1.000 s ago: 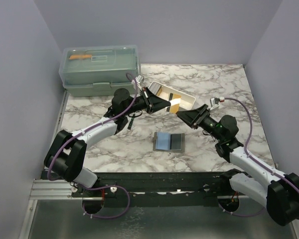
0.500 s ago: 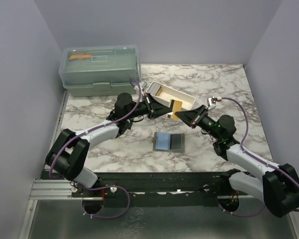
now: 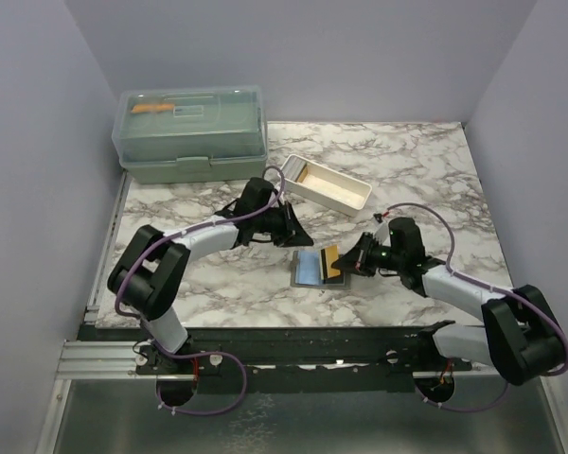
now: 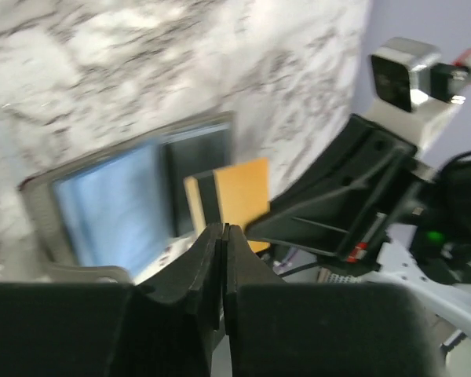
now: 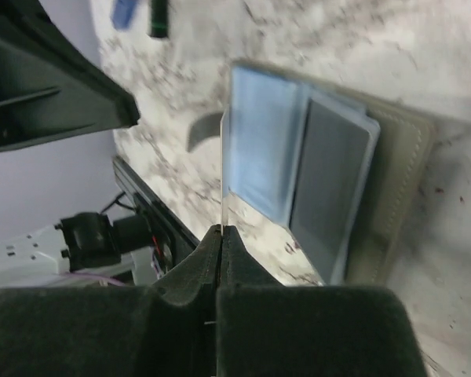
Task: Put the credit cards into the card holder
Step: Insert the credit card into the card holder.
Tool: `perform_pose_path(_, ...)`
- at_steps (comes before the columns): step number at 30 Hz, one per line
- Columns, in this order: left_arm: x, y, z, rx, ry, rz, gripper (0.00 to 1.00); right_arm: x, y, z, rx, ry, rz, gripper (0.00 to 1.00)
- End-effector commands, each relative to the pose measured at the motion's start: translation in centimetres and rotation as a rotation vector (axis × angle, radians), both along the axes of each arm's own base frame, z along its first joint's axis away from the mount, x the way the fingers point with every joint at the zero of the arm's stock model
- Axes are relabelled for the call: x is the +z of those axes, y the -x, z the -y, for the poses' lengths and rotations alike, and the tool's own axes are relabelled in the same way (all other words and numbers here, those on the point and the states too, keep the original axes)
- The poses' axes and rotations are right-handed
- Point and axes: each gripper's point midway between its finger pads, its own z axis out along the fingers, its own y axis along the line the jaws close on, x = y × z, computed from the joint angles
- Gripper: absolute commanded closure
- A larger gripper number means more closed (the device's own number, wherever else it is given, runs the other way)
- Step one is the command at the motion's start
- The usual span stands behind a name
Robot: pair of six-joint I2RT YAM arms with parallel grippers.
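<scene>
The thin tan-gold credit card (image 3: 331, 260) hangs over the open grey-olive folding card holder (image 3: 318, 282) mid-table, pinched in the low, outstretched right gripper (image 3: 345, 263) (left gripper (image 3: 298, 238), jaws together and empty, hovers by the holder's far edge), with bare white-and-grey marble table (image 3: 426, 180) all round.

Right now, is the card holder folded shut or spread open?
Spread open. The card holder lies flat with both inner panels facing up, one holding a light blue card.
</scene>
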Motion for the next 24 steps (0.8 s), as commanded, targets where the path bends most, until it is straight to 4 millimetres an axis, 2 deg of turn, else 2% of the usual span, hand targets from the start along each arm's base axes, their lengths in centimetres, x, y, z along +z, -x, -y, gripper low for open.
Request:
perform_pose_path(1,-5.7,1.9,-0.7,-0.058,-0.137,-0.121,0.93,-2.0,2.6,-0.3,0.149,0.031,-0.101,1.0)
perform_pose_path(6,-8.1,2.7,-0.7,-0.079,-0.19,-0.146,0.99,-3.9,3.0,0.1,0.145,0.07,-0.159,1.0)
perform_pose_path(13,-11.3,3.0,-2.6,-0.045,-0.323,-0.163,1.0,-5.2,2.8,0.5,0.11,0.103,-0.182,1.0)
perform_pose_path(24,-12.8,2.7,-3.8,-0.012,-0.395,-0.171,1.0,-6.0,2.6,1.1,0.069,0.137,-0.199,1.0)
